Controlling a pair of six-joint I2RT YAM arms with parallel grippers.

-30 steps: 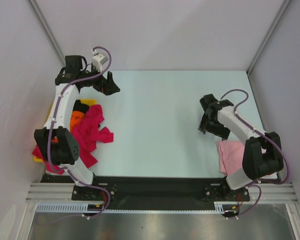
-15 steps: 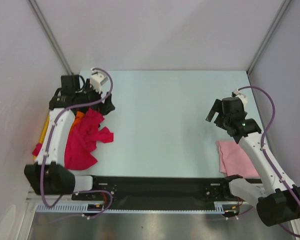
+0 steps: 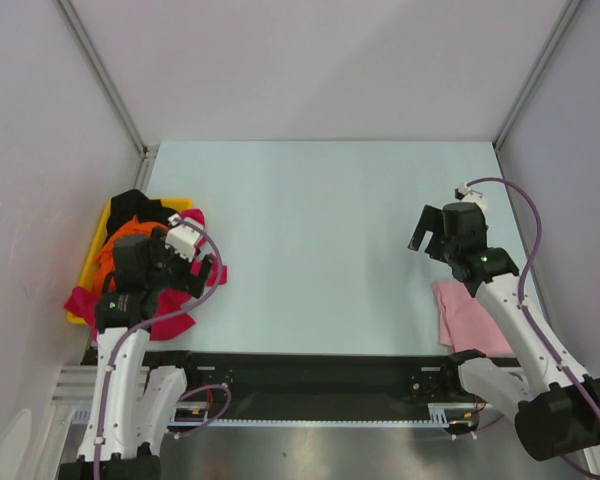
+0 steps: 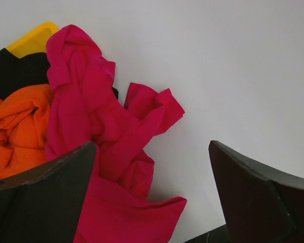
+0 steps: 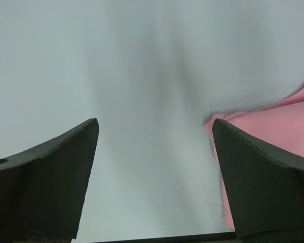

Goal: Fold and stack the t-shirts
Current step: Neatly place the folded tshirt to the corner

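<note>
A yellow plastic tray [image 4: 33, 39] is seen at the far left edge of the pale blue-white table [image 3: 320, 220]. A crumpled black cloth t-shirt [image 3: 130, 205] is piled at the tray's far end. A bunched orange cloth t-shirt [image 3: 118, 238] is heaped just near of it, touching it. A crumpled magenta-red cloth t-shirt [image 4: 86, 106] is draped over the tray's right side and spilled onto the table, touching the orange one. Part of it is also seen past the tray's near left corner.

The left gripper [image 4: 152, 149] is held over the near right part of this pile, above the magenta-red cloth. Its jaws are spread wide and nothing is gripped between them. Whether its left finger [image 4: 45, 192] touches the cloth cannot be told.

The middle of the table is shown bare.

The right gripper [image 5: 154, 124] is held over the right part of the table, pointed down and toward the left. Its jaws are spread fully and nothing is held. Only table surface is seen between its fingers [image 5: 50, 177].

A light pink cloth t-shirt [image 3: 468, 318] is laid flat as a roughly rectangular shape at the near right of the table, near of the right gripper and apart from it. It is partly covered by the right arm. In the right wrist view its edge is seen just beside the right finger.
</note>
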